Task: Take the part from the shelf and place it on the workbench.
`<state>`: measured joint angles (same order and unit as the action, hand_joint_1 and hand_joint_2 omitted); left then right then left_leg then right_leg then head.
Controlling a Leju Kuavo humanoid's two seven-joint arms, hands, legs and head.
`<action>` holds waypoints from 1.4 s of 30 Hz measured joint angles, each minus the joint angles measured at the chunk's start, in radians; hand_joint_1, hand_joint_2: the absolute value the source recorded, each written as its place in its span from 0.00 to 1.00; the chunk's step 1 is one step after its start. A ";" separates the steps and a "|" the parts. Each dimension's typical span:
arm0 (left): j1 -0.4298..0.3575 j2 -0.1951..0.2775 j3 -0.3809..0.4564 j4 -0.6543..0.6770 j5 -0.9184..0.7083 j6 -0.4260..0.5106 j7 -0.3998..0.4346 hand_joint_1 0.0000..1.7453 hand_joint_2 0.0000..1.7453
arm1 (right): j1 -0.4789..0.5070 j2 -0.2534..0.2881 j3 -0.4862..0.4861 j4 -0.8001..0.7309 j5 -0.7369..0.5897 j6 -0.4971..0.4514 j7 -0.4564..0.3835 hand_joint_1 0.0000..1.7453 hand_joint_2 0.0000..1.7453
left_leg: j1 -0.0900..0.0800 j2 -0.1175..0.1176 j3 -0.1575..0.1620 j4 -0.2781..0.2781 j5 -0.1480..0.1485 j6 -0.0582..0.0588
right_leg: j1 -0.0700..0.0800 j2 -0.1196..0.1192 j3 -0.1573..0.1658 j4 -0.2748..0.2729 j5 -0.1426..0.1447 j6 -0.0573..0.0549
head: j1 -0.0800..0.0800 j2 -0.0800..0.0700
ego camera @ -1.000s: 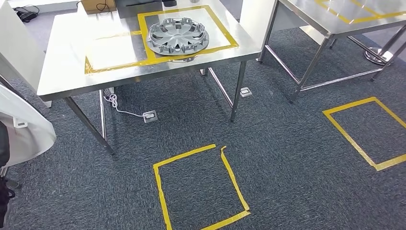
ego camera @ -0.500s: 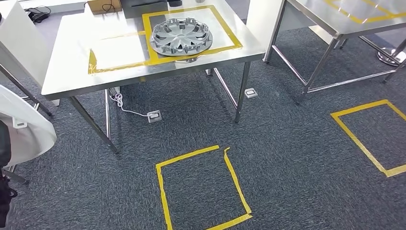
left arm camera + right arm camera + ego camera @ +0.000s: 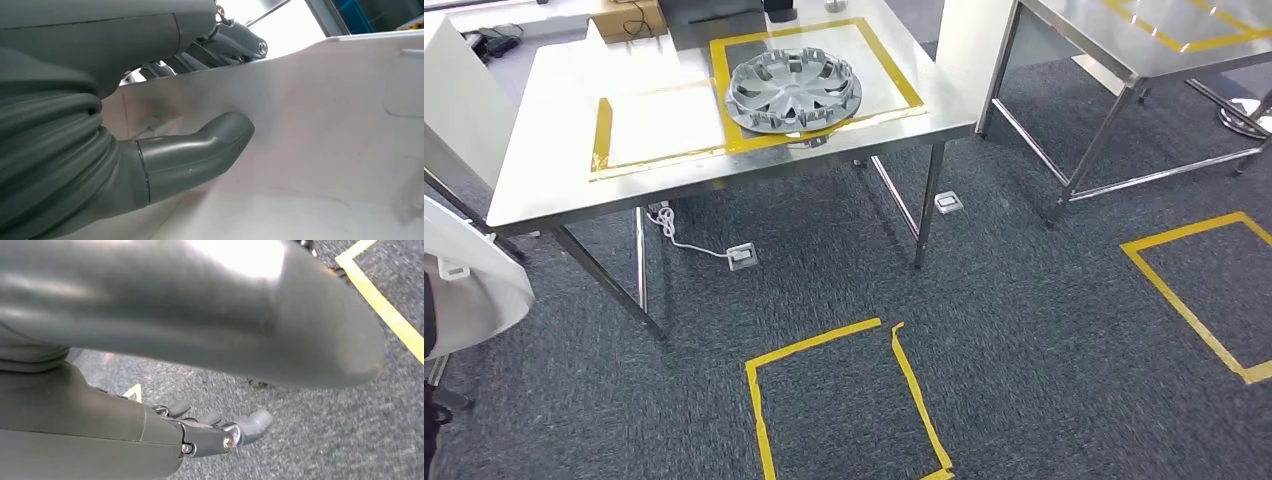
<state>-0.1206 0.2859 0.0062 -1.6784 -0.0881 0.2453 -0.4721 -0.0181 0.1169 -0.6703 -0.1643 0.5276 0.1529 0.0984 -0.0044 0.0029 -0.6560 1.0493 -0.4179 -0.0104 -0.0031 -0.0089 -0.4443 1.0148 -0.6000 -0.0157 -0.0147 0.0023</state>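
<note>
The white part (image 3: 464, 290) is not on the bench (image 3: 544, 180) yet. In the head view it shows low at the robot's left side, and just a curved white piece of it peeks in. The left hand (image 3: 90, 150) holds it. In the left wrist view the thick grey thumb (image 3: 210, 145) presses flat on the white face of the part (image 3: 325, 125), and the dark fingers (image 3: 225, 42) hook over its top edge from the other side. So the part is pinched between thumb and fingers.

The right hand (image 3: 210, 432) hangs over the grey carpet. Its fingers (image 3: 255, 420) are spread out loosely and there is nothing in them.

The bench stands ahead of the robot and a bit to the left. A silver wheel cover (image 3: 794, 90) lies on it inside a yellow tape square. Just beside that, to the left, is a second tape square (image 3: 599, 130) with bare metal in it. I think that is the spot for the part. A yellow square (image 3: 754, 400) is taped on the floor in front of the bench, and it looks like the place to stand. Another bench (image 3: 1124, 45) is off to the right, well apart.

The part is on the left, the bare square is on the left, and the left hand has the grip. So the left arm is the one to lift the part up and forward over the near edge of the bench. I cannot tell which way the part's long side runs, since most of it is out of sight. It must go down left of the wheel cover and not bump it.
</note>
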 joint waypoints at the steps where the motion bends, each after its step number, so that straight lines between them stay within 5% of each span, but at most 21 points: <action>1: 0.001 0.000 0.001 -0.004 0.000 0.000 0.000 1.00 1.00 | -0.002 0.000 0.000 0.000 0.000 0.000 0.000 0.00 0.00 | 0.001 -0.002 0.011 -0.010 -0.010 0.005 | 0.000 0.000 0.005 0.003 0.005 0.007 | -0.001 0.000; 3: 0.005 0.000 0.005 -0.012 0.000 0.001 0.000 1.00 1.00 | -0.004 0.000 0.000 -0.001 0.000 -0.002 0.000 0.00 0.00 | 0.007 -0.007 0.038 -0.026 -0.022 0.015 | 0.000 0.000 -0.016 0.062 0.034 0.018 | 0.002 0.000; 5: 0.009 -0.001 0.009 -0.016 0.000 0.001 -0.001 1.00 1.00 | -0.005 -0.001 0.000 -0.001 0.001 -0.004 -0.001 0.00 0.00 | 0.012 -0.009 0.073 -0.042 -0.038 0.023 | -0.002 0.003 -0.099 0.184 0.051 0.027 | 0.006 0.000; 6: 0.011 -0.001 0.009 -0.018 0.000 0.001 0.000 1.00 1.00 | -0.005 -0.001 0.000 -0.001 0.002 -0.004 -0.001 0.00 0.00 | 0.013 -0.009 0.088 -0.047 -0.048 0.025 | -0.003 0.004 -0.147 0.240 0.040 0.030 | 0.007 0.000; 8: 0.016 -0.002 0.009 -0.019 0.000 0.001 0.000 1.00 1.00 | -0.002 -0.001 0.000 -0.001 0.003 -0.006 -0.002 0.00 0.00 | 0.014 -0.013 0.123 -0.053 -0.073 0.024 | -0.004 0.005 -0.229 0.293 -0.035 0.036 | 0.009 0.000; 10: 0.020 -0.002 0.010 -0.019 0.000 0.001 0.000 1.00 1.00 | 0.003 -0.001 0.000 -0.001 0.003 -0.007 -0.004 0.00 0.00 | 0.016 -0.018 0.168 -0.055 -0.107 0.021 | -0.005 0.005 -0.270 0.252 -0.076 0.037 | 0.011 0.000; 11: 0.022 -0.002 0.010 -0.020 0.000 0.002 0.000 1.00 1.00 | 0.006 -0.001 0.000 -0.001 0.004 -0.007 -0.006 0.00 0.00 | 0.016 -0.019 0.189 -0.055 -0.125 0.018 | -0.005 0.005 -0.276 0.201 -0.046 0.036 | 0.012 0.000; 14: 0.029 -0.002 0.012 -0.020 0.000 0.002 0.000 1.00 1.00 | 0.015 -0.001 0.000 -0.001 0.006 -0.007 -0.011 0.00 0.00 | 0.014 -0.024 0.239 -0.054 -0.182 0.006 | 0.000 0.004 -0.273 0.054 0.161 0.025 | 0.012 0.000; 15: 0.031 -0.002 0.013 -0.023 0.001 0.002 0.000 1.00 1.00 | 0.017 -0.001 0.000 -0.001 0.006 -0.007 -0.012 0.00 0.00 | 0.013 -0.026 0.258 -0.050 -0.194 -0.001 | 0.002 0.004 -0.266 0.035 0.196 0.019 | 0.012 0.000; 17: 0.031 0.000 0.017 -0.030 0.002 0.002 -0.001 1.00 1.00 | 0.013 -0.001 0.000 -0.001 0.006 -0.007 -0.013 0.00 0.00 | 0.013 -0.026 0.274 -0.018 -0.186 -0.016 | 0.004 0.007 -0.233 0.031 0.189 0.002 | 0.011 0.000; 20: 0.032 0.002 0.021 -0.034 0.003 0.002 -0.002 1.00 1.00 | 0.006 -0.001 0.000 -0.001 0.006 -0.006 -0.014 0.00 0.00 | 0.017 -0.016 0.174 0.166 -0.135 -0.032 | 0.001 0.010 -0.179 0.025 0.155 -0.022 | 0.006 0.000; 22: 0.036 0.002 0.022 -0.033 0.004 0.002 -0.003 1.00 1.00 | 0.004 -0.002 0.000 -0.001 0.007 -0.007 -0.013 0.00 0.00 | 0.017 -0.013 0.082 0.259 -0.195 -0.036 | 0.002 0.011 -0.145 0.025 0.121 -0.028 | 0.003 0.000; 25: 0.044 0.002 0.022 -0.034 0.004 0.002 -0.002 1.00 1.00 | 0.007 -0.003 0.000 -0.001 0.008 -0.006 -0.010 0.00 0.00 | 0.017 -0.011 -0.001 0.241 -0.311 -0.033 | 0.002 0.014 -0.077 0.025 0.065 -0.027 | 0.002 0.000; 26: 0.046 0.002 0.022 -0.034 0.004 0.002 -0.002 1.00 1.00 | 0.008 -0.003 0.000 -0.001 0.008 -0.005 -0.009 0.00 0.00 | 0.017 -0.010 -0.014 0.200 -0.295 -0.029 | 0.001 0.015 -0.053 0.025 0.046 -0.025 | 0.003 0.000; 29: 0.053 0.002 0.023 -0.033 0.001 0.002 -0.001 1.00 1.00 | 0.009 -0.003 0.000 0.000 0.008 -0.002 -0.003 0.00 0.00 | 0.012 -0.001 -0.032 0.055 -0.064 -0.015 | 0.003 0.018 0.008 0.021 -0.016 -0.014 | 0.003 0.000; 30: 0.056 0.002 0.023 -0.033 0.000 0.003 0.000 1.00 1.00 | 0.008 -0.003 -0.001 0.000 0.009 -0.002 -0.002 0.00 0.00 | 0.010 0.000 -0.030 0.032 -0.014 -0.009 | 0.005 0.018 0.029 0.018 -0.031 -0.008 | 0.003 0.000; 33: 0.052 0.003 0.023 -0.039 0.000 0.004 -0.001 1.00 1.00 | 0.000 -0.004 -0.001 -0.001 0.009 -0.001 -0.001 0.00 0.00 | 0.012 -0.006 0.014 0.017 -0.031 0.009 | 0.008 0.017 0.053 0.052 -0.014 0.011 | 0.005 0.000; 35: 0.050 0.002 0.023 -0.040 -0.001 0.004 -0.001 1.00 1.00 | -0.005 -0.005 -0.001 -0.001 0.009 0.000 -0.001 0.00 0.00 | 0.015 -0.008 0.059 0.000 -0.047 0.021 | 0.006 0.016 -0.005 0.151 0.002 0.021 | 0.008 0.000; 38: 0.051 0.000 0.023 -0.040 -0.005 0.004 0.000 1.00 1.00 | -0.006 -0.004 0.000 -0.001 0.009 0.001 -0.001 0.00 0.00 | 0.016 -0.010 0.115 -0.022 -0.078 0.027 | 0.003 0.015 -0.138 0.279 -0.079 0.029 | 0.011 0.000; 40: 0.051 -0.001 0.023 -0.038 -0.009 0.003 0.002 1.00 1.00 | -0.002 -0.004 -0.001 -0.001 0.010 0.001 0.000 0.00 0.00 | 0.016 -0.014 0.151 -0.030 -0.102 0.026 | 0.002 0.015 -0.195 0.262 -0.115 0.029 | 0.013 0.000; 42: 0.049 -0.003 0.023 -0.036 -0.012 0.000 0.005 1.00 1.00 | 0.001 -0.005 -0.001 -0.001 0.010 0.001 -0.001 0.00 0.00 | 0.016 -0.015 0.183 -0.033 -0.128 0.022 | 0.003 0.014 -0.211 0.164 -0.035 0.024 | 0.014 0.000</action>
<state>-0.0712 0.2825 0.0287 -1.7141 -0.0999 0.2458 -0.4669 -0.0167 0.1122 -0.6710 -0.1656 0.5371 0.1540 0.0977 0.0116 -0.0124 -0.4734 1.0160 -0.5454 0.0119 -0.0003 0.0054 -0.6555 1.1783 -0.6348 0.0083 -0.0007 0.0025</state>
